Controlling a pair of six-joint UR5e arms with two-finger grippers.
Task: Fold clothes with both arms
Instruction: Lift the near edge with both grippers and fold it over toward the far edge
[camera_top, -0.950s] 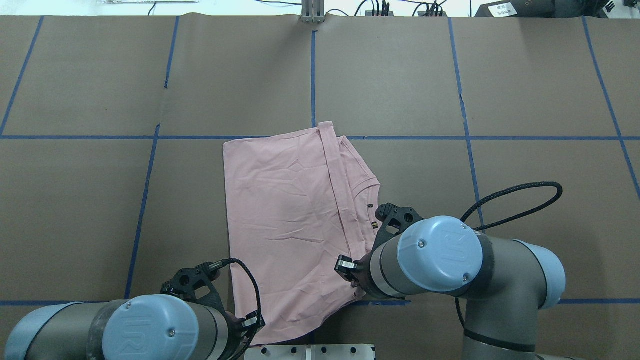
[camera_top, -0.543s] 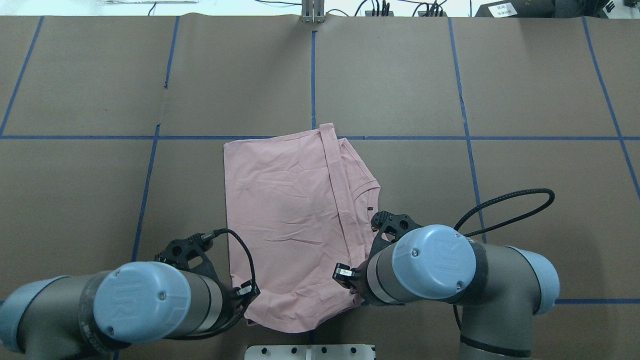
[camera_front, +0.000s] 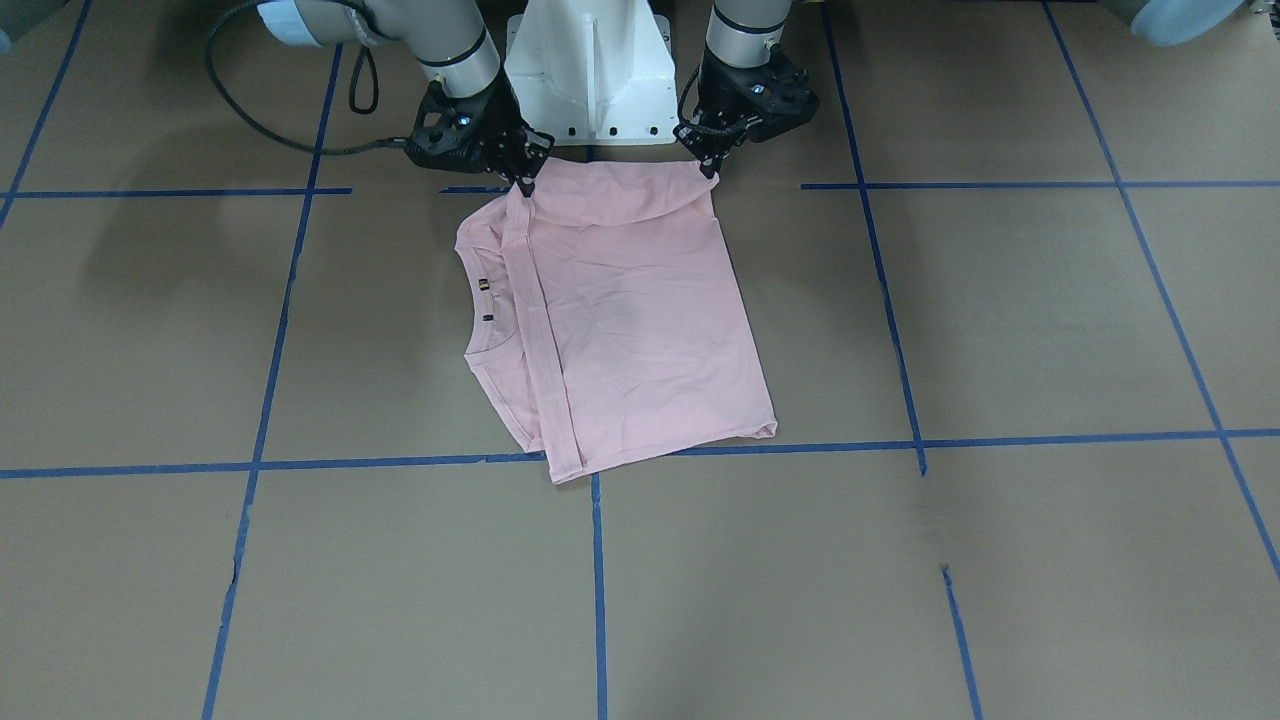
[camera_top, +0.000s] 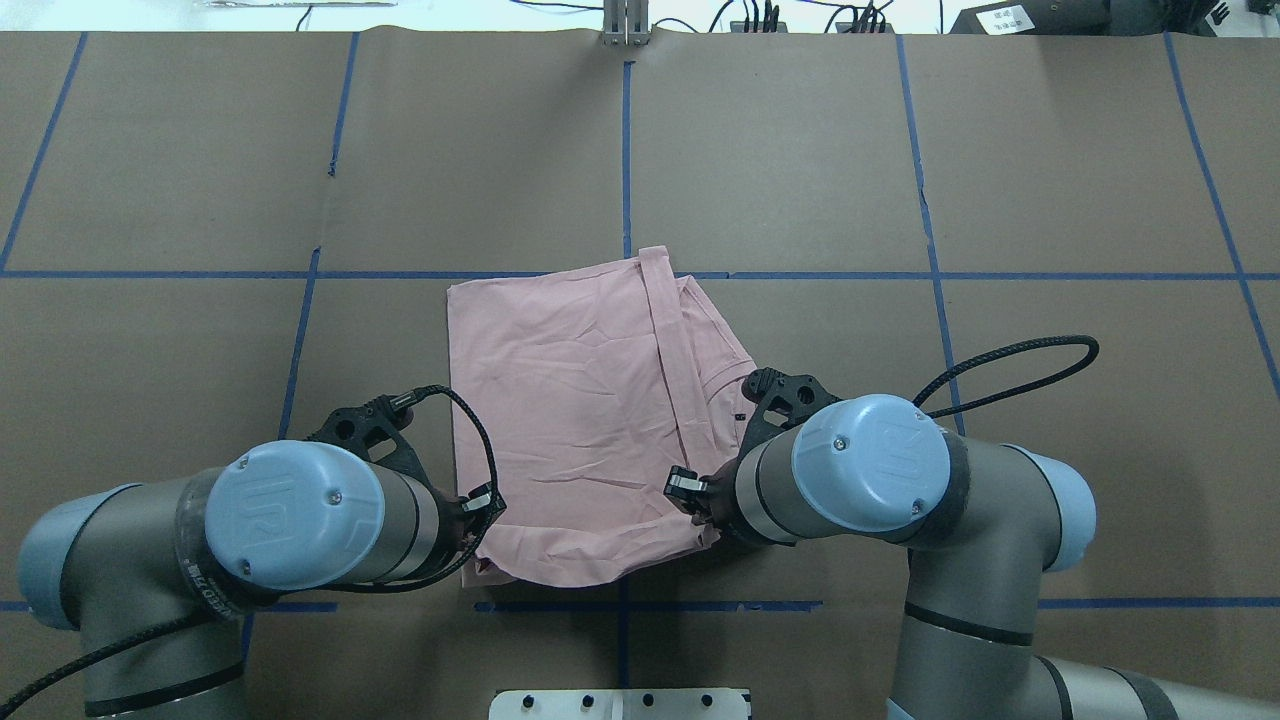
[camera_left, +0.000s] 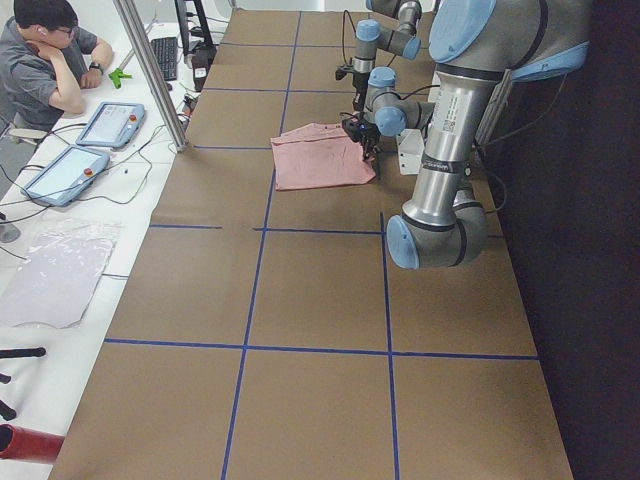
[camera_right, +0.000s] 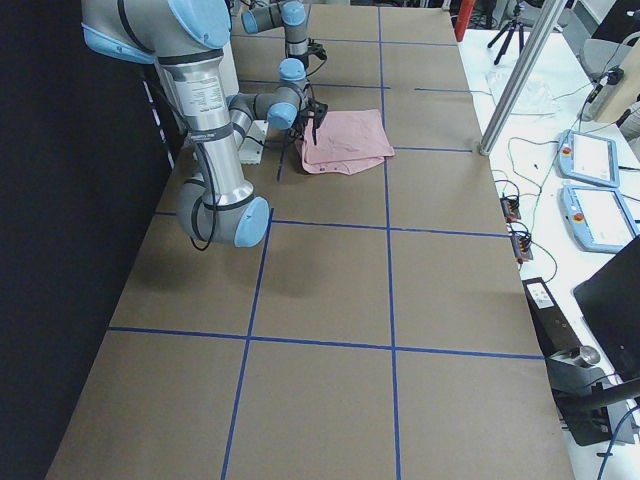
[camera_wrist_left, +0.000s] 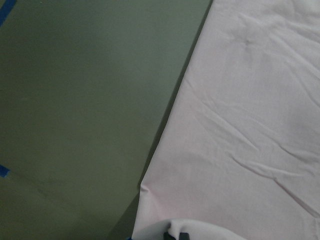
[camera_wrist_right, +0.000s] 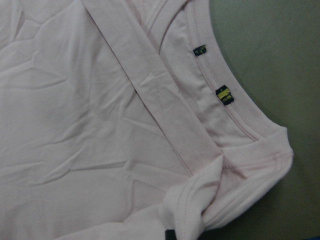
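Front view, T-shirt: I am seeing the T-shirt (camera_front: 640, 320) lying plain side up on the table (camera_front: 1000, 300), close to the robot-side edge and about midway along it, just in front of the white base (camera_front: 590, 70).
Front view, grippers: the left gripper (camera_front: 710, 170) and the right gripper (camera_front: 525, 187) are each pinching one corner of the T-shirt's edge nearest the robot. Their fingers are clamped on the cloth and are holding that edge up, so it is sagging between them.
Overhead view: the left arm (camera_top: 290, 515) and right arm (camera_top: 870, 465) are reaching in on either side of the T-shirt, and their wrists are hiding the fingertips from me. The far edge is lying flat along a blue tape line (camera_top: 300, 275).
Left side view: a person (camera_left: 45, 60) is sitting by two tablets (camera_left: 110, 123) beyond the table's far edge. The grips are too small for me to judge.
Right side view: the T-shirt is showing as a pink patch by the arms.
Left wrist view: cloth is bunching at the bottom around a dark fingertip, with bare table to the left.
Right wrist view: the collar (camera_wrist_right: 210, 80) with two small labels (camera_wrist_right: 224, 95) and a hem band (camera_wrist_right: 145, 65) are lying flat, and cloth is gathering at the bottom.
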